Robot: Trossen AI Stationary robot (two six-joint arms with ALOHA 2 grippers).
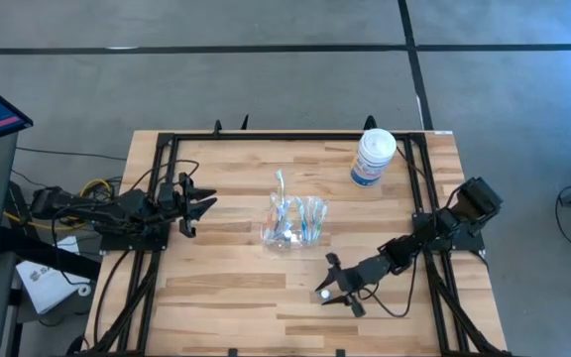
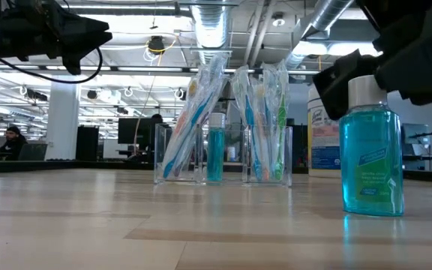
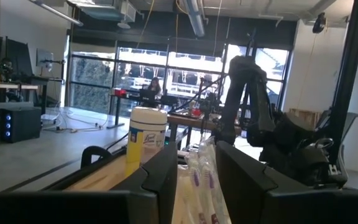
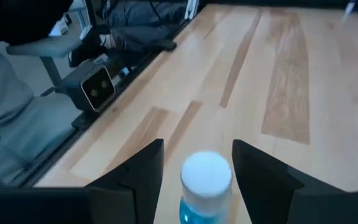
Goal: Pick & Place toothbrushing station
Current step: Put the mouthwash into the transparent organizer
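Note:
The toothbrushing station [image 1: 293, 222] stands mid-table: clear plastic holders [image 2: 265, 154] with several wrapped white-and-blue toothbrushes [image 2: 193, 120] upright in them and a small clear tube of blue liquid [image 2: 215, 154] between. A blue bottle [image 2: 372, 161] with a white cap [image 4: 207, 175] stands upright on the wood near the front right. My right gripper [image 1: 327, 288] is open, slanting down, one finger on either side of that cap. My left gripper [image 1: 204, 204] hovers open at the table's left, pointing at the station [image 3: 199, 171], nothing between its fingers.
A large white tub with a blue label [image 1: 373, 157] stands at the back right, behind the station. Black frame rails [image 1: 266, 137] run along the table's far, left and right sides. Bare wood [image 1: 226, 297] lies at the front left.

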